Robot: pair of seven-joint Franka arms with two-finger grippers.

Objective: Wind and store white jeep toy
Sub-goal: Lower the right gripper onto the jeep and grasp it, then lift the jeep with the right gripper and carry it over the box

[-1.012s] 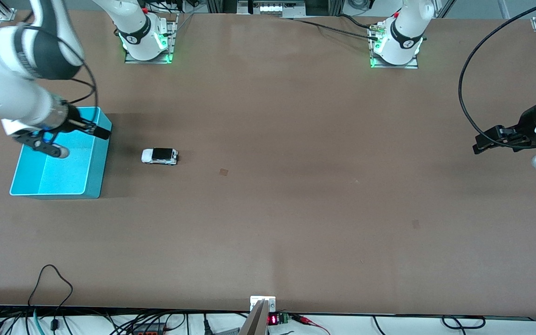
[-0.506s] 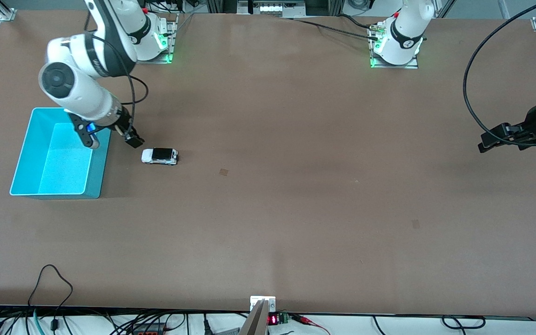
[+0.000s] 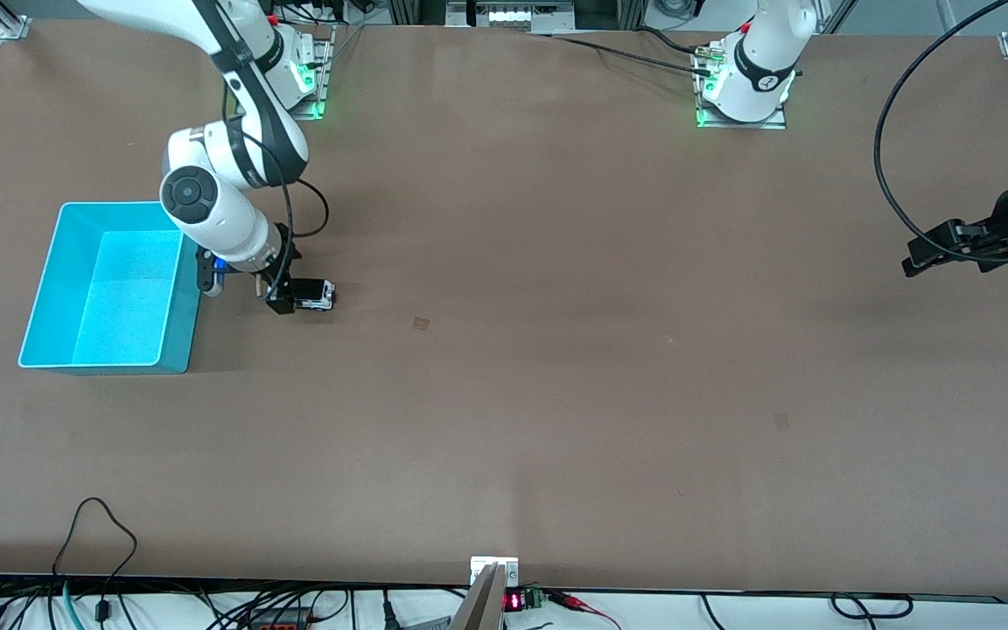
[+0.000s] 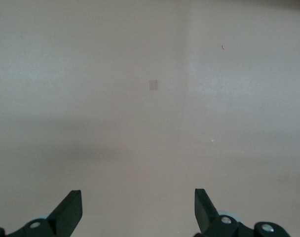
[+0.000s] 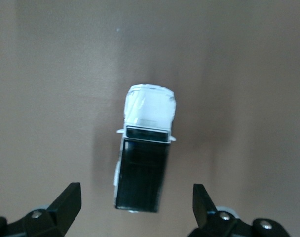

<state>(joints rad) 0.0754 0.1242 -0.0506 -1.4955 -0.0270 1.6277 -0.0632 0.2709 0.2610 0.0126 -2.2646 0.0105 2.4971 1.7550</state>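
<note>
The right gripper point(image 3: 281, 302), fingers apart, is positioned over the white jeep toy point(image 3: 316, 295). The left gripper point(image 3: 924, 254), fingers apart, is held waiting.

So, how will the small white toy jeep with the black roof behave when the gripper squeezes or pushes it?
The small white toy jeep with the black roof looks rigid and probably light. Standing on wheels, it may roll away if nudged lengthwise. The open right gripper straddles its sides, which should limit that.

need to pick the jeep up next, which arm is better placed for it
Right. The right gripper hangs open directly over the white jeep toy, fingers either side. The left gripper waits open at the left arm's end of the table.
</note>
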